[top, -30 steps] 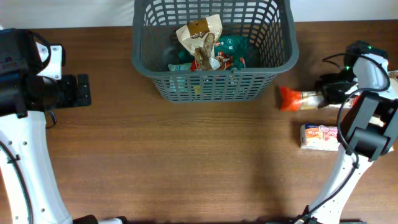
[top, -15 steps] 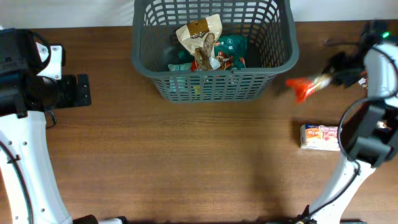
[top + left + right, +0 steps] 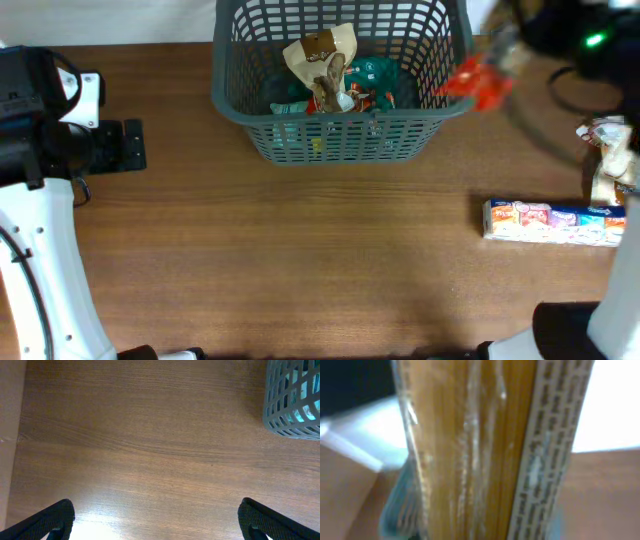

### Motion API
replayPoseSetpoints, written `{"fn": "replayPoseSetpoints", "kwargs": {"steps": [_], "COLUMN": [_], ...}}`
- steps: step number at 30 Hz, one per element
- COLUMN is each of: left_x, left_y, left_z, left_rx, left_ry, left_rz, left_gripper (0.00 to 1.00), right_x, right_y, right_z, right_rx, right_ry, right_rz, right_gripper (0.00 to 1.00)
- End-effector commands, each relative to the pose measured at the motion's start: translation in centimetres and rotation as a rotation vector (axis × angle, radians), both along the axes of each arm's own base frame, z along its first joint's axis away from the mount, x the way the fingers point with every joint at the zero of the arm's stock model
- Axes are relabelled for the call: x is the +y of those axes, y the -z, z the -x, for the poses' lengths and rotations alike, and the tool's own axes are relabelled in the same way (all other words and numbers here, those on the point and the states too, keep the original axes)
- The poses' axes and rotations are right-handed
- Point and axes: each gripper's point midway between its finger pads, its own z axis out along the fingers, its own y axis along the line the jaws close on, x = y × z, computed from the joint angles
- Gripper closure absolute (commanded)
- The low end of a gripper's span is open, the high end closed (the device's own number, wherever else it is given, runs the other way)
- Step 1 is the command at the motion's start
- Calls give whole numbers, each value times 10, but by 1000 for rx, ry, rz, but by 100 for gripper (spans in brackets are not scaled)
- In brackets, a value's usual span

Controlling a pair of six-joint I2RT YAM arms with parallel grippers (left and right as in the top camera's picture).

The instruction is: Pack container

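Note:
The container [image 3: 345, 140] is a dark grey slotted basket at the back middle of the table, and its corner [image 3: 295, 405] shows in the left wrist view. Inside lie a beige packet [image 3: 322, 58] and green packets [image 3: 378, 72]. My right gripper [image 3: 528, 35], blurred, is shut on a long spaghetti packet [image 3: 478, 78] whose red end hangs in the air at the basket's right rim. That packet [image 3: 485, 450] fills the right wrist view and hides the fingers. My left gripper [image 3: 125, 145] stands open over bare table at the far left, nothing between its fingers [image 3: 57, 515].
A long colourful box [image 3: 555, 222] lies on the table at the right. A small pale packet [image 3: 608, 160] sits by the right edge behind it. The left arm's white body [image 3: 40, 260] runs along the left side of the wooden table [image 3: 300, 260].
The right arm has lifted the spaghetti packet off the table beside the basket and swung it up and left to the basket's right rim. The long box now shows in full. The left arm is still.

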Motion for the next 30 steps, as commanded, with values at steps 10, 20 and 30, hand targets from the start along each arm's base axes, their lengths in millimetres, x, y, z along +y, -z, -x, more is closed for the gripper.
{"fn": "replayPoseSetpoints", "kwargs": {"steps": [10,20,30], "left_x": [0,0,0], "left_y": [0,0,0], "left_z": [-1,-1,-1], "left_rx": [-6,-6,-6], "left_ry": [-10,-10,-10], "left_rz": [18,18,18], "left_gripper": [1,1,1], "right_x": [78,89,19], "right_y": [86,139,136], "right_z": [-57,-86,-104], "right_rx": [-57,28,212], "right_ry": [-432,-496,-21], "right_rz": [464,478,274], "right_gripper": [62,65,60]}}
